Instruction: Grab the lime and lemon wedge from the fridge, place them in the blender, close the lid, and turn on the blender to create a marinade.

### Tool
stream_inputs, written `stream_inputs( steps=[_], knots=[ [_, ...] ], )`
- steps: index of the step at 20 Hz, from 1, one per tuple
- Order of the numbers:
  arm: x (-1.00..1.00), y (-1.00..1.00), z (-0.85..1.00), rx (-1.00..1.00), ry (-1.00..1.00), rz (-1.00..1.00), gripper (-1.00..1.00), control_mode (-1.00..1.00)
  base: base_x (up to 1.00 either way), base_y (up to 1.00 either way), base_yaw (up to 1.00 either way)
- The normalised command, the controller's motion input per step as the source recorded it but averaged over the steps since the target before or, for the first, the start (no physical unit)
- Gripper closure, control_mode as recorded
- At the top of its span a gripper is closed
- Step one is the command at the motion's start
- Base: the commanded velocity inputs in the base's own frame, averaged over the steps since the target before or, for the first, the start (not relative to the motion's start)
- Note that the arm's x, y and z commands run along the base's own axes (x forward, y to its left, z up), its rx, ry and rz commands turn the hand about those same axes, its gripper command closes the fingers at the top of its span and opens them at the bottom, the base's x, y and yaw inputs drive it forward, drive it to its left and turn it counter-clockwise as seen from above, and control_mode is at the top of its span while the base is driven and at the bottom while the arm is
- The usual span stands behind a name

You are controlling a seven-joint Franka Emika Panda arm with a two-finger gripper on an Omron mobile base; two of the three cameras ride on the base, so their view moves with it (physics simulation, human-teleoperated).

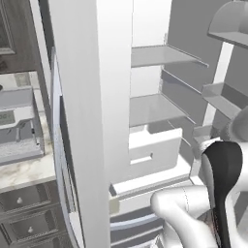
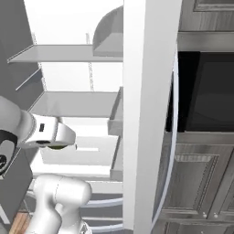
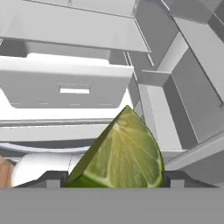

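Observation:
The lemon wedge (image 3: 120,157), olive-green with a pointed top and pale cut flesh, sits between my two dark fingertips (image 3: 51,179) in the hand view. My gripper (image 3: 114,180) is shut on it. It faces the open fridge (image 1: 155,109), whose pale shelves and white drawer (image 3: 65,85) lie just ahead. In the right base view my hand is in front of the drawer, and a green sliver of the wedge (image 2: 57,147) peeks out beneath it. The lime, the blender and the lid are out of view.
A broad white fridge door (image 1: 87,121) stands open on the left and a second white door (image 2: 146,114) on the right. Door bins (image 1: 220,99) jut out at the right. A marble counter (image 1: 24,172) over dark drawers lies at left. Dark cabinets (image 2: 201,173) stand at right.

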Motion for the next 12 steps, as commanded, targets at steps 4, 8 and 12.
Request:
stream_inputs(
  steps=[4, 8, 12],
  knots=[
    [0.00, 0.00, 0.00, 0.00, 0.00, 0.00, 1.00, 1.00, -0.47, -0.29, 0.30],
    [0.00, 0.00, 0.00, 0.00, 0.00, 0.00, 1.00, 1.00, -0.64, 0.00, 0.60],
    [0.00, 0.00, 0.00, 0.00, 0.00, 0.00, 1.00, 1.00, -0.76, 0.00, 0.83]
  ],
)
